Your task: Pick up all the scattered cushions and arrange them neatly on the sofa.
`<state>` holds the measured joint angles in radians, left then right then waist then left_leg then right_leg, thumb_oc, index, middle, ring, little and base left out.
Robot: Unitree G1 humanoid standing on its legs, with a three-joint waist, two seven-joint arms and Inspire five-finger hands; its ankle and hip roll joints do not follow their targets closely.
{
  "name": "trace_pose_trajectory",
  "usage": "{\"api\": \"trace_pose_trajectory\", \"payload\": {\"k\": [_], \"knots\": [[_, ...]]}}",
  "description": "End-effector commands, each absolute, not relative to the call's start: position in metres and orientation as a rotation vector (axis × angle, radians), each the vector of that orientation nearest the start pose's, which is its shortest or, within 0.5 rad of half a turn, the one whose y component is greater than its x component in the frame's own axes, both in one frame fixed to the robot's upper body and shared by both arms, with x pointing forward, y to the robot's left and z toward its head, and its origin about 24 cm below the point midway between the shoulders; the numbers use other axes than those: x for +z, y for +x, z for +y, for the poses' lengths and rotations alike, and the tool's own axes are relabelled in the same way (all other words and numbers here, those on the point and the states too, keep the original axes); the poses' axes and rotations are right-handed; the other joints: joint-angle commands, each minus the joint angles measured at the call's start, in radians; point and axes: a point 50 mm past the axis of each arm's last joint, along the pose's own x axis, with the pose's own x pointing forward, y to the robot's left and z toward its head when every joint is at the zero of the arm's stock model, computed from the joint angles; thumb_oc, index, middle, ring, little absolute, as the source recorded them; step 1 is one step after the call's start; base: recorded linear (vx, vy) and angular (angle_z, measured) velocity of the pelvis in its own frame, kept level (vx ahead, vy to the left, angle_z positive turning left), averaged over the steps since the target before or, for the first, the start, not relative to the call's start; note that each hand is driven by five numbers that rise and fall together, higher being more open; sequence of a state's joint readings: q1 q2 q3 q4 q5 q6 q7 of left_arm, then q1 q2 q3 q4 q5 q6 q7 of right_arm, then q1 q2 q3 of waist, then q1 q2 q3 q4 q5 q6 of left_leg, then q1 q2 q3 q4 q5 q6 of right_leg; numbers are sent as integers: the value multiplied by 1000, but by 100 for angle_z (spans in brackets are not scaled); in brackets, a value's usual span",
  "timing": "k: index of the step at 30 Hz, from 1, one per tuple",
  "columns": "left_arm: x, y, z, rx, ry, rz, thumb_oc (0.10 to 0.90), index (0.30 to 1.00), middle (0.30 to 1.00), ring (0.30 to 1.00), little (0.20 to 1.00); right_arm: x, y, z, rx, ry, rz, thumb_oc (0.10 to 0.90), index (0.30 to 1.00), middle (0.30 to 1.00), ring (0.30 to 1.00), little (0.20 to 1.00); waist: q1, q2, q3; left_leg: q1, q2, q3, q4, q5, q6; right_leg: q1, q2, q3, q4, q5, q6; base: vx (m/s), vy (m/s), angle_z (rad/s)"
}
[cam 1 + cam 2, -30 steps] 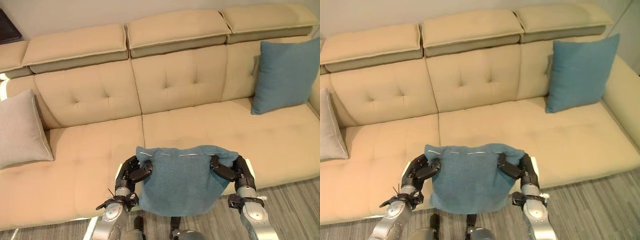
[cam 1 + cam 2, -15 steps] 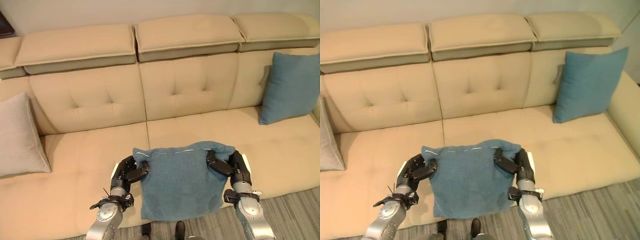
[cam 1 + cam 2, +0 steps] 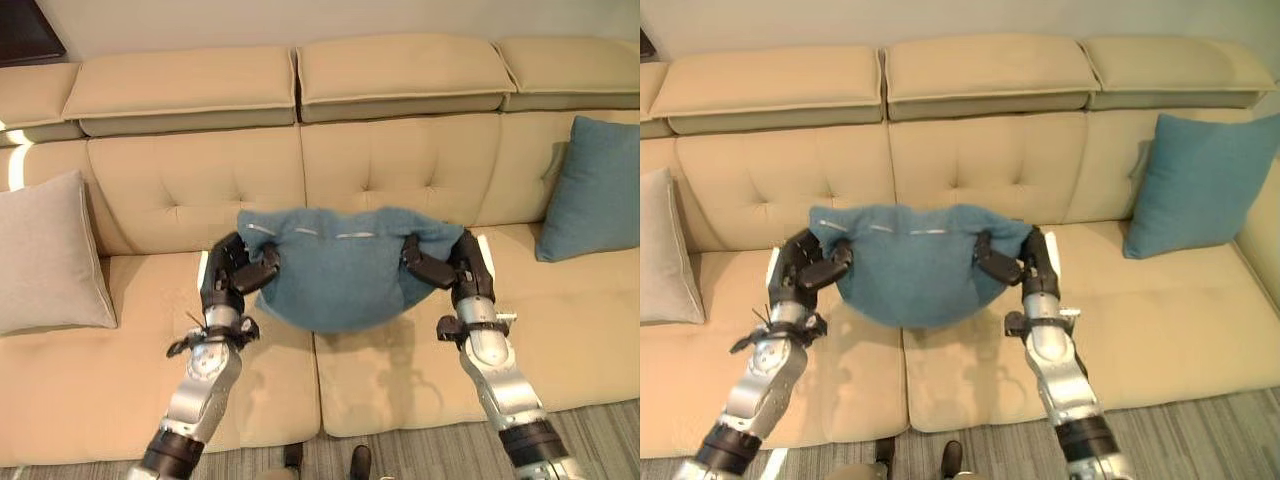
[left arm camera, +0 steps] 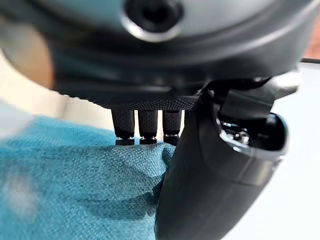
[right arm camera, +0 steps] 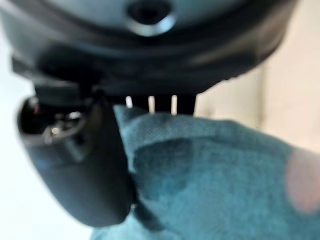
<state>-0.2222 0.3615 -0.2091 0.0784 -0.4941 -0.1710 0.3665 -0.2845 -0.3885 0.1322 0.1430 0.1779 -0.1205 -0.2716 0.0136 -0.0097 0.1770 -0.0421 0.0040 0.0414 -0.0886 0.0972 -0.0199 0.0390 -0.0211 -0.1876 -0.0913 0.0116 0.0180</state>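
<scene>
Both arms are lifting: one second ago the held cushion hung low at the sofa's front edge, and now it is hanging above the seat in front of the middle backrest. The left hand is pinching one upper corner, fingers behind the cloth and thumb in front; the right hand is gripping the opposite corner likewise.

Handling, judged: the cushion is sagging into a belly between the hands, so it is soft and light, with coarse woven cloth that should not slip. Corner holds are serving well; releasing both together would let it settle evenly.

Surroundings: the sofa is carrying a grey cushion leaning at the left end and a second blue cushion leaning at the right end, both well apart from the load. Nothing is lying on the middle seat, so nothing appears to obstruct placement there.
</scene>
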Motion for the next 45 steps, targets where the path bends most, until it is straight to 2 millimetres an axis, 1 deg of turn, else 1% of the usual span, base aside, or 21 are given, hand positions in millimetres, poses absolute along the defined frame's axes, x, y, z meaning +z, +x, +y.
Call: {"api": "trace_pose_trajectory", "payload": {"k": [1, 3, 5, 8, 12, 15, 20, 24, 26, 27, 28, 29, 30, 31, 32, 33, 37, 41, 42, 44, 45], "knots": [[190, 311, 137, -16, -167, -689, 400, 300, 300, 300, 300, 188, 316, -151, -16, -118, -677, 400, 300, 300, 300, 300, 12, -44, -154, 40, 17, 31, 1, -110, -48, 18, -68, 13, 4, -22, 140, 0, 0, 0], [190, 311, 137, -16, -167, -692, 400, 300, 300, 300, 300, 189, 316, -151, -17, -118, -679, 400, 300, 300, 300, 300, 12, -44, -152, 39, 17, 31, 1, -110, -48, 18, -68, 13, 4, -22, 140, -16, 2, 3], [211, 324, 130, 8, -135, -747, 400, 300, 300, 300, 300, 206, 327, -146, -53, -117, -725, 400, 300, 300, 300, 300, 13, -38, -142, 25, 20, 30, 1, -106, -53, 2, -67, 8, 4, -19, 147, -82, 4, 5], [231, 333, 127, 40, -35, -806, 400, 300, 300, 300, 300, 224, 336, -145, -90, -136, -771, 400, 300, 300, 300, 300, 15, -33, -122, 1, 21, 28, 1, -98, -56, -22, -66, 8, 4, -12, 153, -99, 4, 6], [244, 339, 123, 48, 11, -844, 400, 300, 300, 300, 300, 239, 345, -149, -131, -145, -793, 400, 300, 300, 300, 300, 19, -29, -102, -38, 22, 23, 1, -88, -57, -62, -65, 8, 4, -2, 158, -92, 3, 4], [247, 341, 121, 44, 1, -845, 400, 300, 300, 300, 300, 246, 349, -151, -146, -150, -799, 400, 300, 300, 300, 300, 20, -29, -93, -61, 23, 20, 1, -81, -59, -86, -64, 10, 4, 4, 158, -94, 6, 4], [239, 349, 115, 45, -44, -786, 400, 300, 300, 300, 300, 252, 361, -154, -170, -185, -763, 400, 300, 300, 300, 300, 19, -32, -65, -128, 19, 13, 1, -58, -65, -158, -65, 9, 4, 27, 157, -98, 7, 2], [229, 352, 117, 54, -65, -738, 400, 300, 300, 300, 300, 248, 366, -156, -178, -201, -731, 400, 300, 300, 300, 300, 20, -35, -63, -162, 16, 13, 1, -46, -68, -197, -65, 8, 4, 40, 153, -56, 2, 2], [220, 354, 119, 55, -80, -697, 400, 300, 300, 300, 300, 244, 368, -159, -185, -207, -705, 400, 300, 300, 300, 300, 21, -39, -64, -178, 16, 13, 1, -41, -69, -214, -66, 7, 4, 45, 151, -20, -1, 32], [208, 354, 121, 57, -84, -653, 400, 300, 300, 300, 300, 238, 368, -159, -185, -199, -685, 400, 300, 300, 300, 300, 20, -41, -66, -188, 16, 14, 1, -37, -70, -225, -66, 9, 4, 47, 148, -11, 0, 14], [207, 354, 122, 57, -84, -652, 400, 300, 300, 300, 300, 238, 368, -159, -185, -199, -684, 400, 300, 300, 300, 300, 20, -42, -68, -190, 16, 14, 1, -37, -70, -226, -66, 9, 4, 47, 148, -11, 3, 14], [195, 355, 125, 62, -73, -609, 419, 328, 328, 328, 328, 231, 368, -161, -184, -205, -662, 400, 300, 300, 300, 300, 18, -45, -69, -197, 17, 16, 1, -35, -70, -235, -66, 8, 4, 50, 147, -6, 0, 27], [195, 355, 125, 62, -73, -608, 494, 441, 441, 441, 441, 230, 368, -161, -184, -205, -662, 400, 300, 300, 300, 300, 18, -45, -70, -198, 17, 15, 1, -35, -70, -236, -66, 8, 4, 50, 147, -9, -4, 23], [192, 355, 127, 69, -67, -598, 626, 639, 639, 639, 639, 228, 368, -161, -186, -207, -654, 427, 340, 340, 340, 340, 17, -46, -71, -201, 18, 15, 1, -33, -71, -239, -66, 7, 4, 50, 147, -5, -6, -6], [189, 355, 129, 77, -63, -587, 800, 900, 900, 900, 900, 226, 368, -162, -189, -216, -648, 573, 559, 559, 559, 559, 18, -48, -72, -205, 18, 16, 1, -32, -71, -244, -66, 6, 4, 51, 146, -17, -11, -14], [187, 357, 133, 96, -51, -575, 800, 900, 900, 900, 900, 225, 369, -164, -206, -241, -642, 800, 900, 900, 900, 900, 16, -51, -71, -208, 20, 16, 1, -30, -72, -249, -65, 8, 4, 51, 146, -14, -7, -12], [187, 359, 145, 139, -24, -572, 800, 900, 900, 900, 900, 226, 373, -172, -249, -284, -628, 800, 900, 900, 900, 900, 18, -52, -69, -208, 22, 19, 1, -29, -73, -251, -62, 8, 4, 49, 145, -8, -8, 9], [194, 366, 176, 245, 34, -571, 800, 900, 900, 900, 900, 234, 379, -199, -353, -367, -599, 800, 900, 900, 900, 900, 19, -50, -71, -197, 24, 18, 1, -31, -75, -242, -61, 6, 4, 45, 142, 5, -12, -16], [195, 366, 176, 245, 34, -572, 800, 900, 900, 900, 900, 234, 379, -199, -353, -367, -600, 800, 900, 900, 900, 900, 19, -50, -69, -196, 24, 18, 1, -31, -75, -241, -60, 6, 4, 45, 142, 3, -1, 7], [198, 367, 194, 296, 62, -568, 800, 900, 900, 900, 900, 235, 381, -216, -402, -409, -564, 800, 900, 900, 900, 900, 20, -49, -67, -189, 24, 18, 1, -32, -76, -234, -59, 4, 4, 44, 142, 0, 0, 0], [200, 366, 210, 338, 100, -561, 800, 900, 900, 900, 900, 231, 380, -233, -450, -443, -524, 800, 900, 900, 900, 900, 19, -48, -73, -185, 24, 19, 1, -33, -76, -230, -60, 3, 4, 43, 143, 0, 0, 0]]}}
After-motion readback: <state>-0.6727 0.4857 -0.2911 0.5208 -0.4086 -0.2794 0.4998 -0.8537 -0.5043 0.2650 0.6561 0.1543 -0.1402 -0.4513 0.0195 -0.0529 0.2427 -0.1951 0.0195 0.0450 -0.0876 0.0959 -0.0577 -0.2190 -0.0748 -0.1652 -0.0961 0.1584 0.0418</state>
